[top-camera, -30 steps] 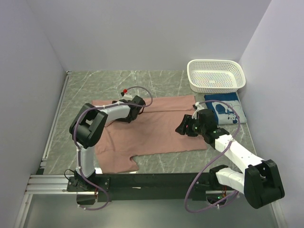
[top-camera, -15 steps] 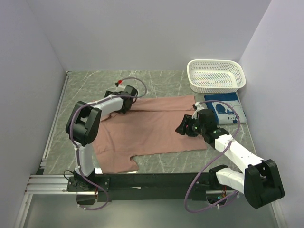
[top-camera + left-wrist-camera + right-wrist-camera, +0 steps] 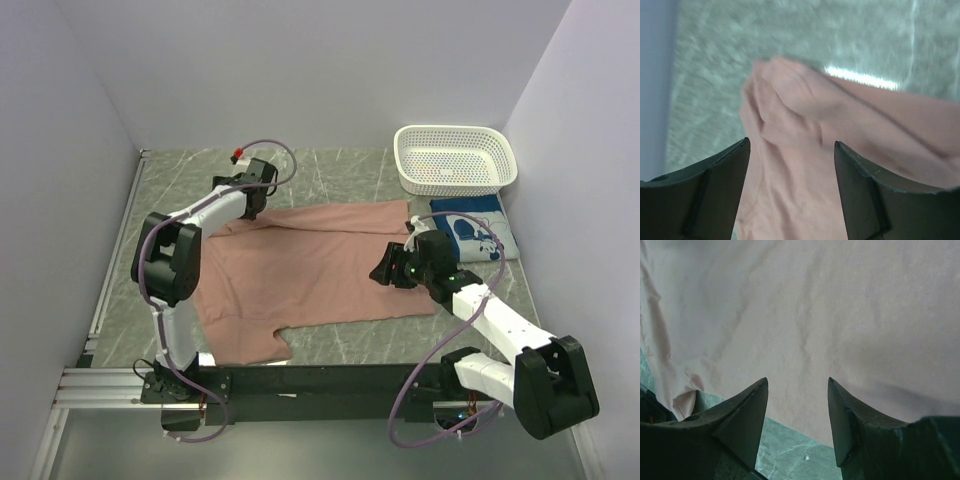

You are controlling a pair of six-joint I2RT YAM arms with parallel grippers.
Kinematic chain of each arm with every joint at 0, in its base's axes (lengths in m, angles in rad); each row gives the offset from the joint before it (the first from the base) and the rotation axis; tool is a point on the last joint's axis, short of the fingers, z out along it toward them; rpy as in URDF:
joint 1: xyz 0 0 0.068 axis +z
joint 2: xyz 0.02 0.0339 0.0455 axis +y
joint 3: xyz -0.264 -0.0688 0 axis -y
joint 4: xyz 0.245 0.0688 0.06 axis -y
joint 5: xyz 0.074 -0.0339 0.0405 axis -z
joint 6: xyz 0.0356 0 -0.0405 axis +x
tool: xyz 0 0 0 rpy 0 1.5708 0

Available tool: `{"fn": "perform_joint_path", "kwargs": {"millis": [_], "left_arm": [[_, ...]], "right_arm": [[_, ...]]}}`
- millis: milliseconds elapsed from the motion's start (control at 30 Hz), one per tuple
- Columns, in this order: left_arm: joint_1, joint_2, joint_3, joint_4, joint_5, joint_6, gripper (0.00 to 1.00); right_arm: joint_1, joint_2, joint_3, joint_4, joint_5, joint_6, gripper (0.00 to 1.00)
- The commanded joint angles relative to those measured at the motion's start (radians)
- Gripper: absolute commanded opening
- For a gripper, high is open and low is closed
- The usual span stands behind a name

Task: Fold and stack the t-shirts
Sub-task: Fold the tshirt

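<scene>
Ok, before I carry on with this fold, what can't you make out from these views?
Pink t-shirt print: no view shows it; only plain cloth faces up.
Left fingers: the left wrist view is blurred, so contact with the cloth is unclear; in the top view the wrist hides them.
Blue t-shirt: its edge toward the pink one sits behind the right arm, top view.
Basket contents: too small, top view.

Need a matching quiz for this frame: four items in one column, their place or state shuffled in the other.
Items
1. pink t-shirt
2. blue t-shirt
3. basket
4. left gripper

Place or state
A. white, at the far right corner
B. open, above a bunched corner of the pink t-shirt
C. folded, just on the near side of the basket
D. spread out between the two arms

Pairs: 1-D, 2-C, 3-A, 4-B
</scene>
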Motion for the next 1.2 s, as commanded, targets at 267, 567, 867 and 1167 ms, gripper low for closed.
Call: {"fn": "perform_joint_path", "kwargs": {"millis": [267,567,867,1167], "left_arm": [[0.050,-0.242,-0.209,0.021,0.355,-0.292,0.61],[0.147,-0.188,-0.205,0.104,0.500,-0.344,0.43],[0.167,-0.099,-0.145,0.110,0.521,-0.343,0.40],[0.176,-0.035,-0.142,0.131,0.520,-0.346,0.41]], "right_arm": [[0.004,-0.039,-0.022,0.008,-0.016,-0.012,0.57],[0.004,-0.056,-0.025,-0.001,-0.017,-0.012,0.57],[0.004,-0.059,-0.030,-0.015,-0.011,-0.021,0.57],[0.004,-0.055,-0.025,-0.032,0.000,-0.039,0.57]]}}
